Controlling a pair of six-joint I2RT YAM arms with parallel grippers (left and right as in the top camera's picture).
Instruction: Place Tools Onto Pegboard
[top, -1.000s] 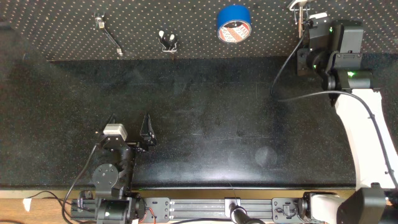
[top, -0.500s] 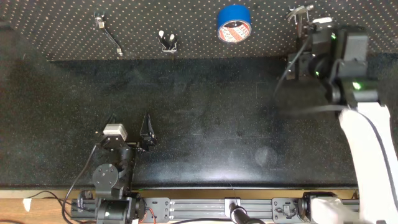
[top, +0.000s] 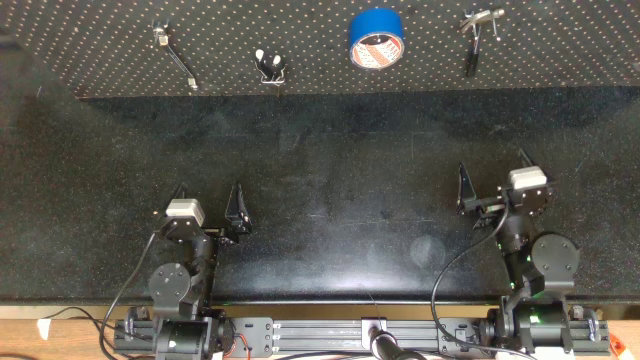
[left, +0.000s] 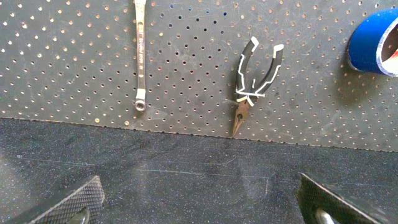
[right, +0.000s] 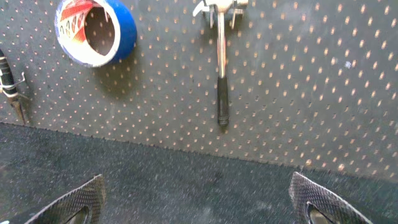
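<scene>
Left fingers (left: 68, 202) and right fingers (right: 74, 199) wide apart, empty, over black mat (top: 340, 170).

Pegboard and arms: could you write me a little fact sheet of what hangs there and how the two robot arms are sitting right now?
Pegboard: stands along the far edge of the black mat
Hanging, left to right in the top view: wrench, pliers, blue tape roll, hammer
Left arm: near its base, jaws open and empty
Right arm: near its base, jaws open and empty
</scene>
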